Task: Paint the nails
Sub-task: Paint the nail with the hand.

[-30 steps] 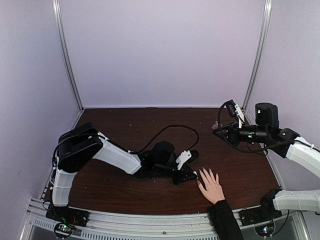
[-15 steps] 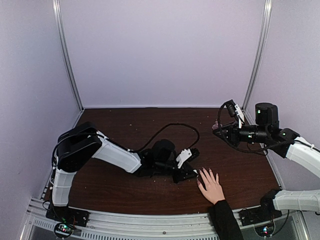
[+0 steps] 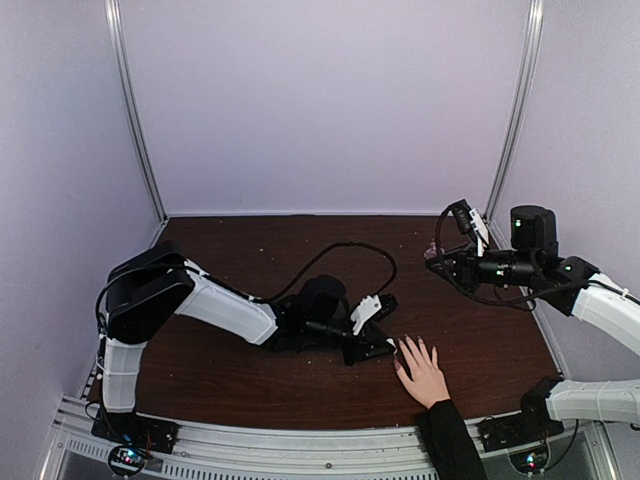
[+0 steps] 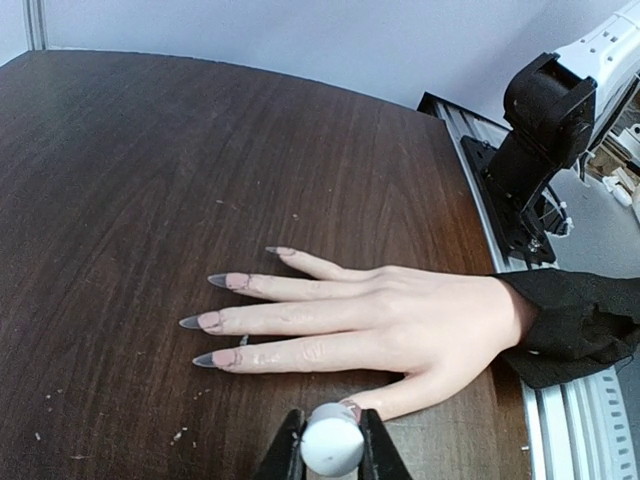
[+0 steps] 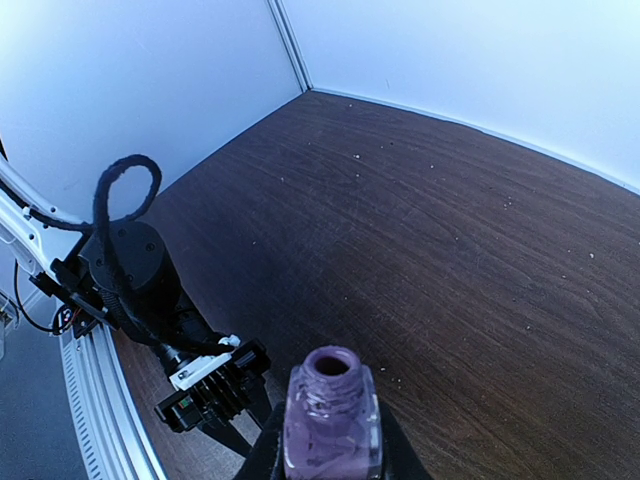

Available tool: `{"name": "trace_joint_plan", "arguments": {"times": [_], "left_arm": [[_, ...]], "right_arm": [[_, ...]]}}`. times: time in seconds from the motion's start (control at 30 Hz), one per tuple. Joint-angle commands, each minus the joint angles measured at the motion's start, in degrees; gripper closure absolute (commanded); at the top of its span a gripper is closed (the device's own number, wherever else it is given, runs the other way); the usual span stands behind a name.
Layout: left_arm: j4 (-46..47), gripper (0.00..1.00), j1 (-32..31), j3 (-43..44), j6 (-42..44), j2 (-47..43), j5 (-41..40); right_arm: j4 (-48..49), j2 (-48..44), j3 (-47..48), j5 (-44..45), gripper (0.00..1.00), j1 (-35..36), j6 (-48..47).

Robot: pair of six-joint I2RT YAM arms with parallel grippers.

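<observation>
A light-skinned hand (image 3: 424,372) with a black sleeve lies flat on the dark wood table, fingers spread toward the left arm. In the left wrist view the hand (image 4: 400,320) shows long pointed nails with grey tips, such as the index nail (image 4: 205,358) and the middle nail (image 4: 190,322). My left gripper (image 3: 385,347) is shut on a round white brush cap (image 4: 332,445) right at the thumb tip; the cap mostly hides the thumbnail. My right gripper (image 3: 435,260) is raised at the right, shut on an open purple polish bottle (image 5: 332,415).
A black cable (image 3: 350,255) loops over the table behind the left arm. A metal rail (image 3: 300,440) runs along the near edge. The right arm's base (image 4: 545,110) stands beyond the wrist. The left arm's wrist (image 5: 130,270) lies low on the table.
The left arm's upper link has shifted slightly left; its gripper stays at the thumb tip. The hand and the right arm have not moved.
</observation>
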Motion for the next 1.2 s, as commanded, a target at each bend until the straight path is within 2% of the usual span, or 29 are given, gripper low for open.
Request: {"name": "trace_joint_plan", "arguments": {"times": [0.0,1.17], "left_arm": [[2.4,1.00,-0.1,0.2,0.1,0.1,1.6],[-0.8,1.00,-0.6,4.1,0.4,3.9,1.0]], "right_arm": [[1.8,-0.8,-0.6,0.6,1.00,-0.3,0.5],[1.6,-0.6,-0.7,1.0,1.00,-0.4,0.3]]}}
